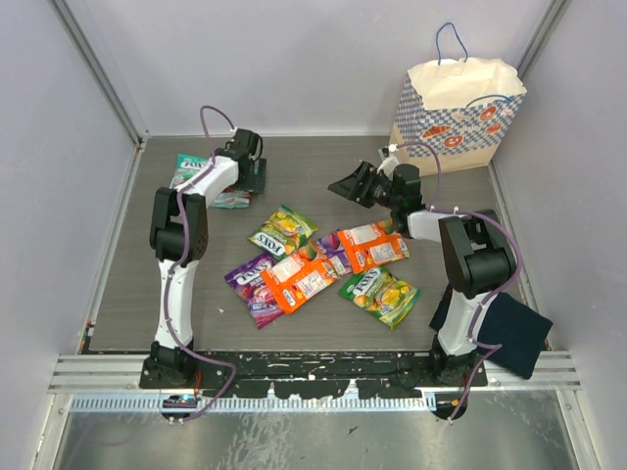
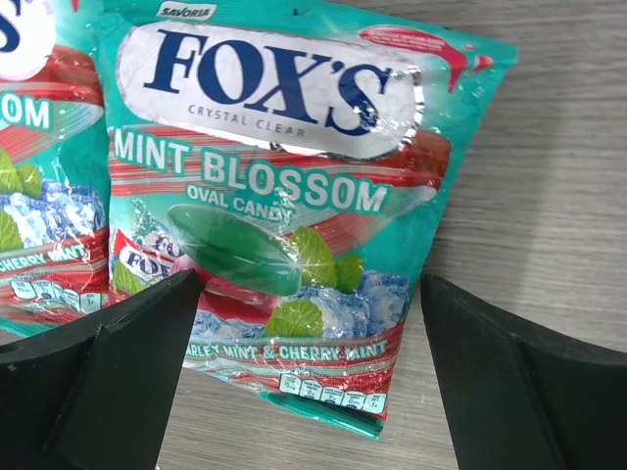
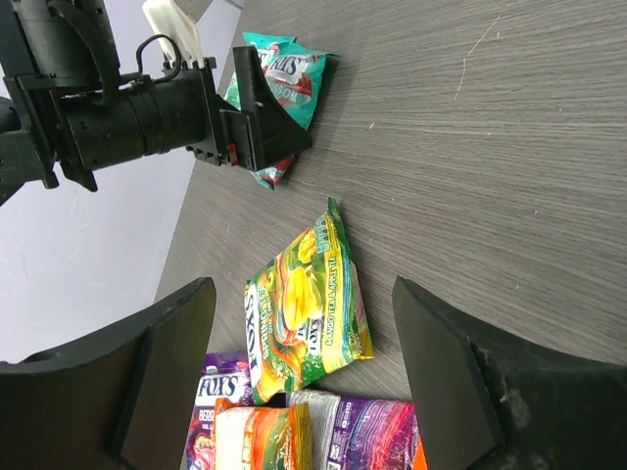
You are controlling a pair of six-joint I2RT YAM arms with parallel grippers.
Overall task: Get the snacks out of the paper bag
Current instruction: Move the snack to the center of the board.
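Top external view shows the paper bag (image 1: 458, 103) upright in the far right corner, mouth open, its inside hidden from here. The snacks (image 1: 299, 282) lie flat on the worktop (image 1: 127, 294), well apart from the bag. Orange, purple and green-yellow packets form a loose, partly overlapping cluster in the middle, and two teal packets (image 1: 191, 171) sit side by side at the far left. That spread probably reflects reach, the teal pair lying on the left arm's side.

In the left wrist view, the left fingers (image 2: 108, 382) stand wide apart above one teal packet (image 2: 284, 196), straddling its lower edge and holding nothing. The pose would suit either a release or a coming grasp; I cannot tell which.

The right fingers (image 3: 167, 362) are also apart and empty. They hang above the worktop between the cluster and the bag, pointing left across a green-yellow packet (image 3: 304, 313). The right arm is the nearer one to the bag, so it seems better placed to check for leftovers.
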